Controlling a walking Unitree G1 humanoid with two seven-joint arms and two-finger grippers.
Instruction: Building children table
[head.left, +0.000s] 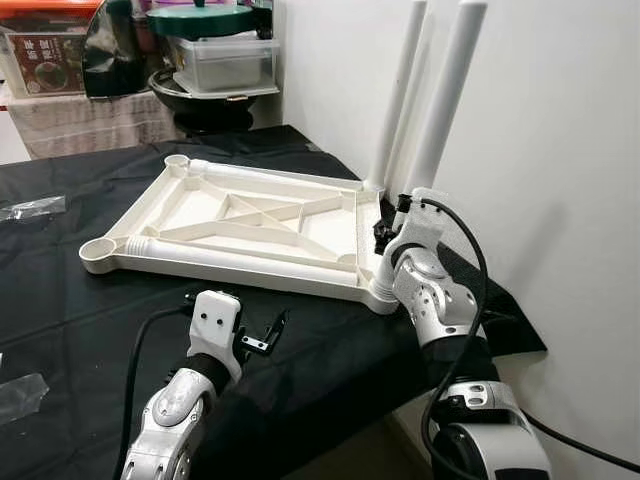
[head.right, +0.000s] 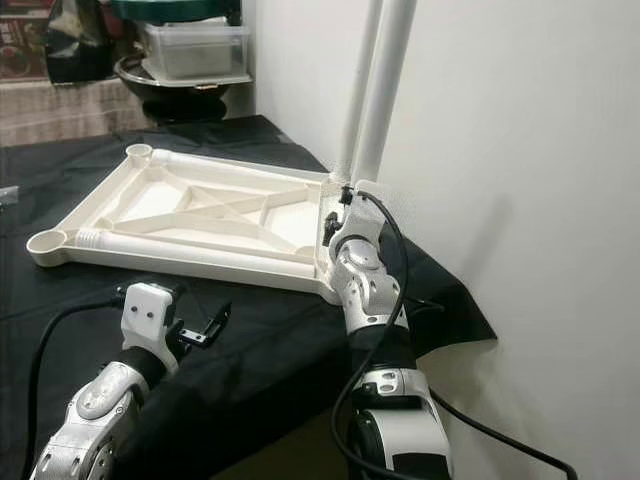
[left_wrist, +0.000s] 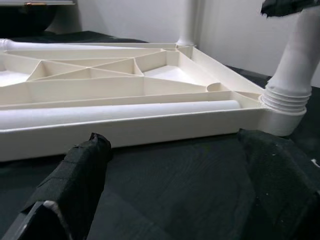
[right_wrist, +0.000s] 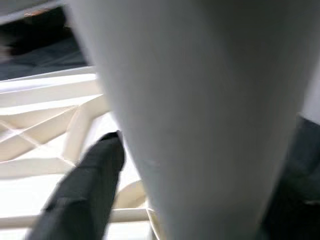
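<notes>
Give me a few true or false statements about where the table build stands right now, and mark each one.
1. The white tabletop lies upside down on the black cloth. True.
2. All four legs stand in their corner sockets. False: two legs stand at the wall-side corners, and the two sockets on the far side are empty.
3. The right gripper is at the near upright leg, low down by its socket. True.
4. The left gripper is clamped on the tabletop's rim. False: it hovers open over the cloth, short of the rim.
5. A loose leg lies inside the tabletop along its near edge. True.
</notes>
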